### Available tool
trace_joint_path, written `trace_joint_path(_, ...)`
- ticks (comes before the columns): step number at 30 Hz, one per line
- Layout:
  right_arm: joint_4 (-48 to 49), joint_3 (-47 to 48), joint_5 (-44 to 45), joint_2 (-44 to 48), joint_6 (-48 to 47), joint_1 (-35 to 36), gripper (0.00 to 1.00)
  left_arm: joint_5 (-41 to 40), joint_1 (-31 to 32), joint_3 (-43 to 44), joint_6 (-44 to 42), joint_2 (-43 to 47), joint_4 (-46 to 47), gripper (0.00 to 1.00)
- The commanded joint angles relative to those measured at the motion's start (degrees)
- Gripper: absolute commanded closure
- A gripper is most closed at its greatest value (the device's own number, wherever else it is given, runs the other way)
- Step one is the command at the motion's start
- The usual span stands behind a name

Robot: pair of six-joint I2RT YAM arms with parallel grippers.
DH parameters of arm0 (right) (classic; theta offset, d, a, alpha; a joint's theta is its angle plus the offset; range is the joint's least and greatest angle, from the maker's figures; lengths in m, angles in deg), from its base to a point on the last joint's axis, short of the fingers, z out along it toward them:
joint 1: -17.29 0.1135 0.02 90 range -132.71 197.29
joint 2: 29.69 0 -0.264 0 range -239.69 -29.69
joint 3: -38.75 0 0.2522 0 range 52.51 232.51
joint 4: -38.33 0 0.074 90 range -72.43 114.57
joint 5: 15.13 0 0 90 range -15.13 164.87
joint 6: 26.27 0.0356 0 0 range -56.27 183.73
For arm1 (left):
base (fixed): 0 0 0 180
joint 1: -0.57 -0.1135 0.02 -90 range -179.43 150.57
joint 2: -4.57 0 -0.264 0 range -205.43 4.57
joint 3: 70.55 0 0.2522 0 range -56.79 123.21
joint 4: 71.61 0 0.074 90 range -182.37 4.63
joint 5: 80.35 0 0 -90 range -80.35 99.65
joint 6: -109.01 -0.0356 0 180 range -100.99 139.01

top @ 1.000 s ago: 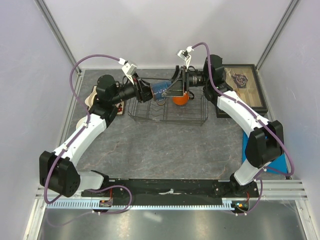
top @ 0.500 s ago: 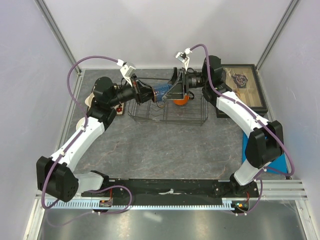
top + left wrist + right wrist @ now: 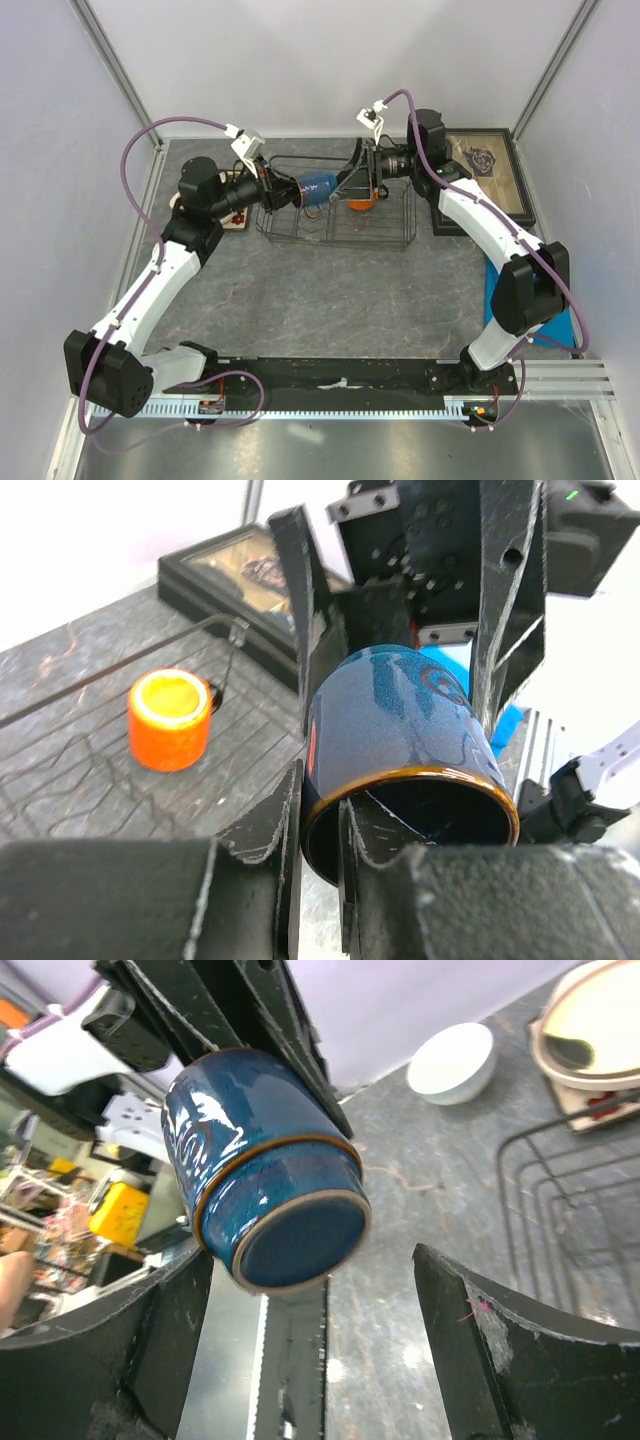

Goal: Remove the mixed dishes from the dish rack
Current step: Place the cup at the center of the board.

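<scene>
Holding the glossy dark blue ceramic mug [image 3: 320, 187] level above the dark metal wire dish rack [image 3: 335, 246], mouth toward the left pincer [image 3: 298, 188], clamped on its rim. Base toward the right pincer [image 3: 342, 188], spread wide around it. Probably free to draw leftward, off the rack.

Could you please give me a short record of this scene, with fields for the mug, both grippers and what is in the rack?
held item: dark blue mug, on its side in the air above the dish rack
left gripper: shut on the mug's rim, one finger inside, one outside
right gripper: open, fingers flanking the mug's base
in rack: orange cup, upside down
outside rack: white bowl
</scene>
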Motion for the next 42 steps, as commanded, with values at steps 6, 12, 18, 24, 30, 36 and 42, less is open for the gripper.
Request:
trace_joint_path(6,-26.5,7.7,16.5,2.9,-25.4,-1.2,0.1,-4.8,-2.9,9.7,-15.2,3.5,-24.0,0.98)
trace_joint_path(12,-30.4,6.5,25.4,4.3,-30.2,-1.2,0.1,-11.6,-6.3,15.0,-28.7,3.6,-42.5,0.98)
trace_joint_path(18,-31.2,5.6,26.4,4.2,-31.2,-1.2,0.1,-17.0,-11.5,16.9,-38.1,1.9,-57.0,0.98)
trace_joint_path(24,-31.2,4.9,26.7,5.3,-31.2,-1.2,0.1,-20.5,-17.0,16.9,-45.3,-2.8,-62.1,0.98)
trace_joint_path(30,-31.4,3.8,27.2,6.7,-32.0,-1.2,0.1,-23.5,-19.8,18.3,-50.3,-9.4,-65.1,0.98)
trace_joint_path(36,-31.5,3.8,27.1,6.5,-31.9,-1.2,0.1,-28.2,-19.9,18.3,-51.6,-14.6,-63.9,0.98)
trace_joint_path(42,-31.5,3.8,26.7,6.4,-31.9,-1.2,0.1,-32.6,-19.9,17.9,-52.9,-19.9,-62.2,0.98)
